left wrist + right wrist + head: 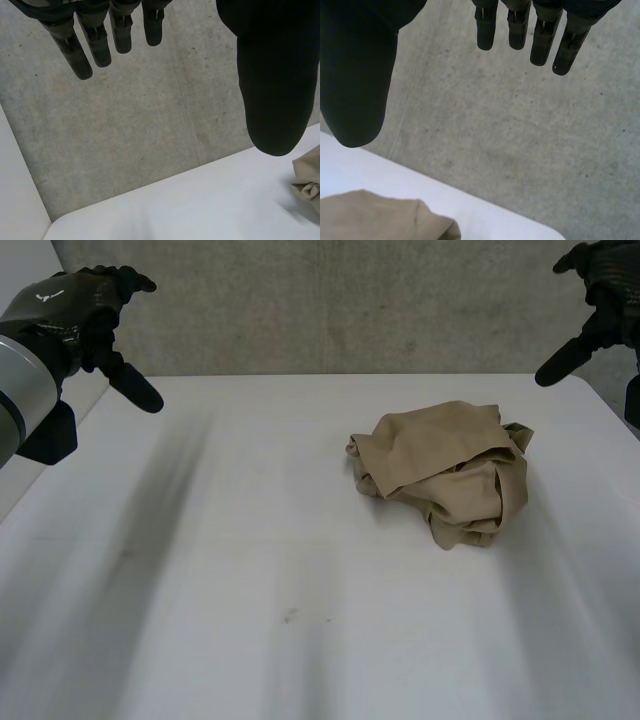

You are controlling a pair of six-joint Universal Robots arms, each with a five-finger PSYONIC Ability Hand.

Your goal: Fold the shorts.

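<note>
On the white table (250,570), right of centre — tan shorts (445,472), crumpled in a heap. Left hand (75,315) and right hand (600,300) raised well apart from the shorts — fingers straight, holding nothing.

The shorts (445,470) are tan and soft, and they lie all scrunched up in a lumpy heap, not folded at all. They sit on the white tabletop (250,570), over toward the robot's right side and a bit toward the far edge. A tiny bit of green peeks out at the heap's far right side, and nothing is touching the shorts.
</note>
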